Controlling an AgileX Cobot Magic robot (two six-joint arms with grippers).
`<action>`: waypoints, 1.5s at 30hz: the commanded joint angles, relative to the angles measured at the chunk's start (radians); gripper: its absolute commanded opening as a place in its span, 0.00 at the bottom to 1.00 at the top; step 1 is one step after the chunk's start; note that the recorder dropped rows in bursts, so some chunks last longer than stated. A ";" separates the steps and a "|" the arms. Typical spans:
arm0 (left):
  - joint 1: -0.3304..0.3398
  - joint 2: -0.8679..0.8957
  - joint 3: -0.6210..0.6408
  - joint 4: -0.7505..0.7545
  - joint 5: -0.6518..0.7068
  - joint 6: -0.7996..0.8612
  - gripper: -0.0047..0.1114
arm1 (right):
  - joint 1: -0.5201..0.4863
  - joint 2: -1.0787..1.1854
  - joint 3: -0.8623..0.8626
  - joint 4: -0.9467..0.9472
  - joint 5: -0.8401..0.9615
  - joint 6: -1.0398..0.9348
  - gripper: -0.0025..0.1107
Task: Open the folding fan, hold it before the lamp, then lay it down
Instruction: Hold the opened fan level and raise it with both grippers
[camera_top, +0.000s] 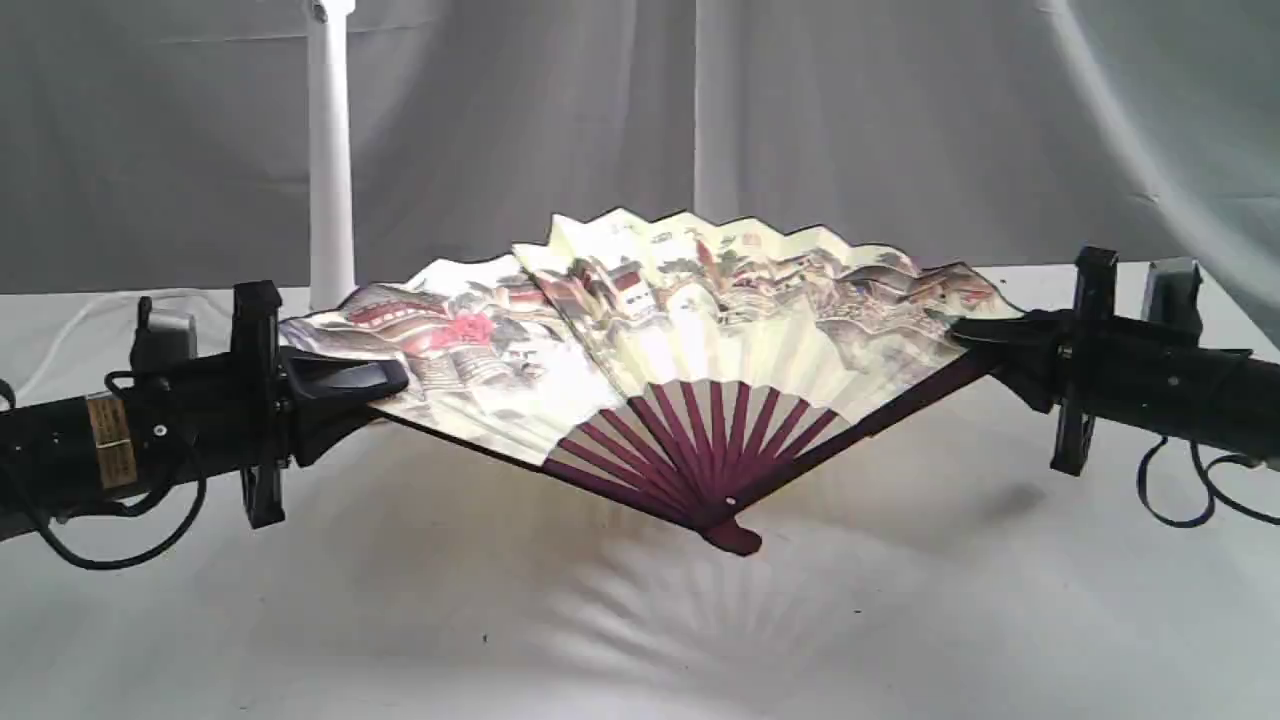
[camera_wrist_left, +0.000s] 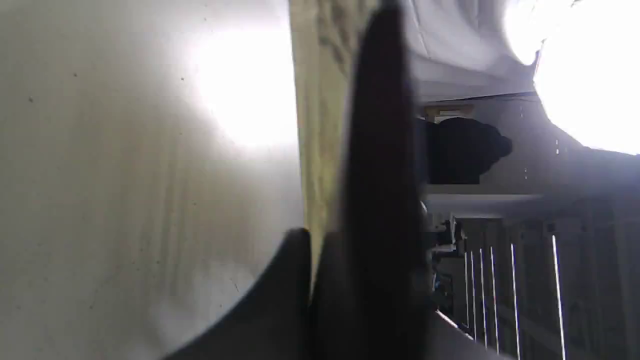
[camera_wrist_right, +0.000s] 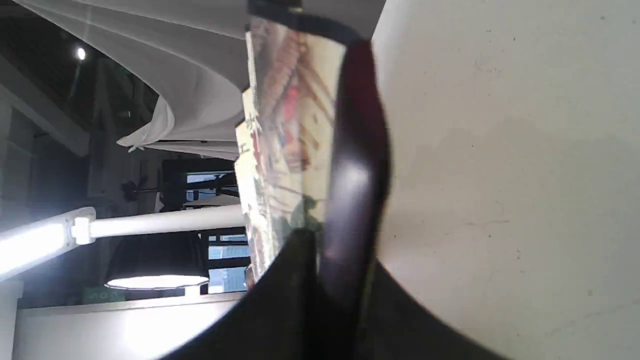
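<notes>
The first of the three steps is still going on, as I judge it: the folding fan (camera_top: 690, 330) is mostly open but not yet spread to its full arc, and its cream paper glows with light from behind, throwing a ribbed shadow on the counter (camera_top: 900, 620) beneath it. It hangs low and tipped well back toward flat, painted face up, with the pivot end lowest and nearest the camera. Whether that tip touches the counter I cannot tell, though the rest of the fan is plainly off it. Laying it down has not begun, and the arms are still spreading the fan wider. The fan spans the gap between the arms: the left end effector (camera_top: 385, 385) is clenched on the outer end of the left guard, and the right end effector (camera_top: 975, 335) is clenched on the outer end of the right guard, each at the paper's outer corner. Both wrist views show the dark guard pinched edge-on in the grip. The lamp (camera_top: 330, 180) stands with its white pole behind the fan's left wing, near the left end effector, its head out of the exterior view.
</notes>
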 joint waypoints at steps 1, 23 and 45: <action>0.037 -0.006 -0.002 -0.055 -0.017 -0.016 0.04 | -0.042 -0.004 0.002 -0.075 -0.022 -0.067 0.02; 0.108 -0.006 0.072 0.050 -0.083 0.020 0.04 | -0.075 -0.004 0.002 -0.067 -0.022 -0.067 0.02; 0.108 -0.008 0.139 0.023 -0.083 0.098 0.04 | -0.140 -0.004 0.093 -0.023 -0.022 -0.176 0.02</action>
